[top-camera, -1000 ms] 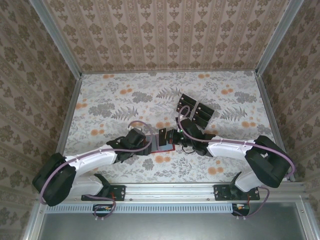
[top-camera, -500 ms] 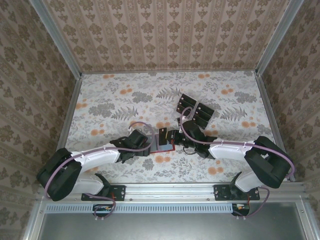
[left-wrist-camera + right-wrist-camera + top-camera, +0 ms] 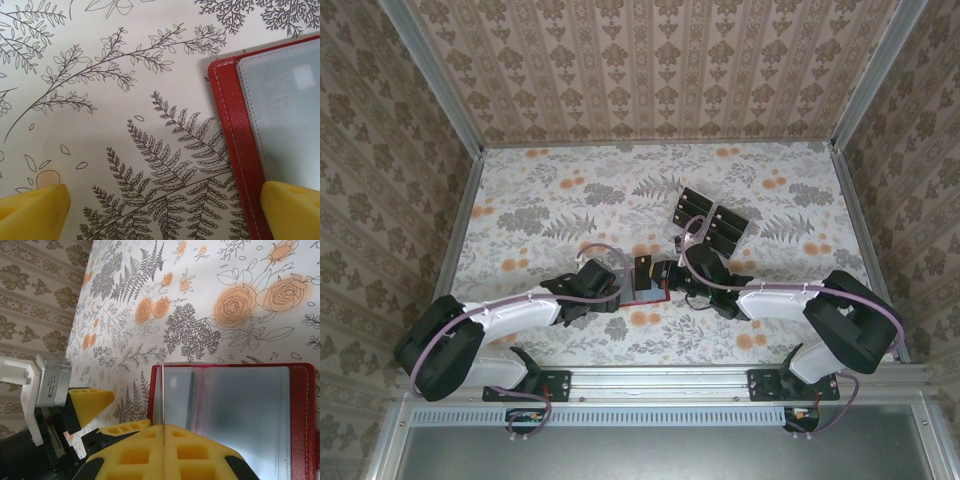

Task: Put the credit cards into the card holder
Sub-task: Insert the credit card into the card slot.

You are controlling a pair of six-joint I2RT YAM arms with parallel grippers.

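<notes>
Overhead, the right gripper (image 3: 662, 272) clamps a credit card (image 3: 643, 266) upright over the open card holder (image 3: 642, 292), and the left gripper (image 3: 608, 290) is close by. At the left wrist, its fingers (image 3: 35, 210) stand apart, one over the holder's red edge. At the right wrist, the card's long edge aims into the leftmost pocket (image 3: 177, 395).
</notes>
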